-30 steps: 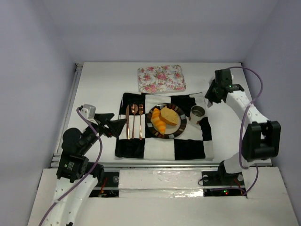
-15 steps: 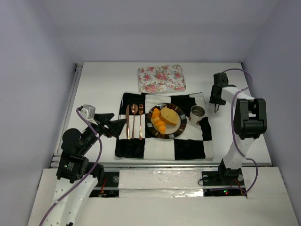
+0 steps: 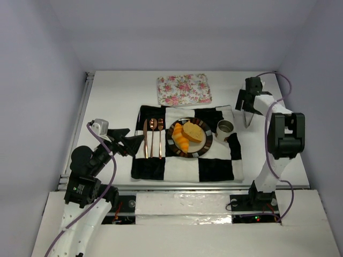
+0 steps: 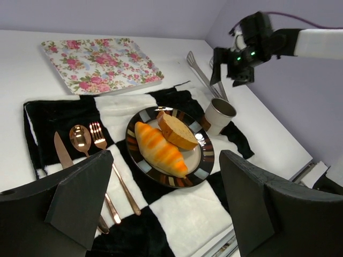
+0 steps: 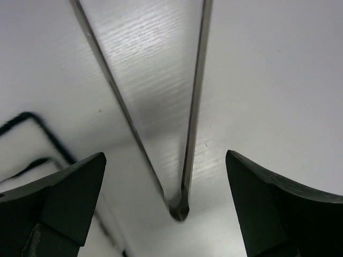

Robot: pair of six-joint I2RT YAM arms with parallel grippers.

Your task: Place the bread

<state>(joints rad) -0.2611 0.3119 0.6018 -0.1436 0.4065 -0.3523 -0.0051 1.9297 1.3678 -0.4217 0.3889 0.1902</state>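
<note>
The right end effector [image 5: 163, 160] has just sprung wide, dropping the tongs [image 5: 192, 128] on the tabletop [image 3: 118, 96]. The bread [image 3: 192, 131] sits on the plate [image 3: 200, 151], so placing looks done. The left end effector [image 4: 166, 214] hangs open and empty.

The bread [image 3: 193, 131] is a thick, tan-crusted chunk with a paler cut face. It lies flat on the right half of the round plate [image 3: 205, 149] with the dark striped rim, wholly inside that rim, its left side against the croissant [image 3: 180, 137].
</note>
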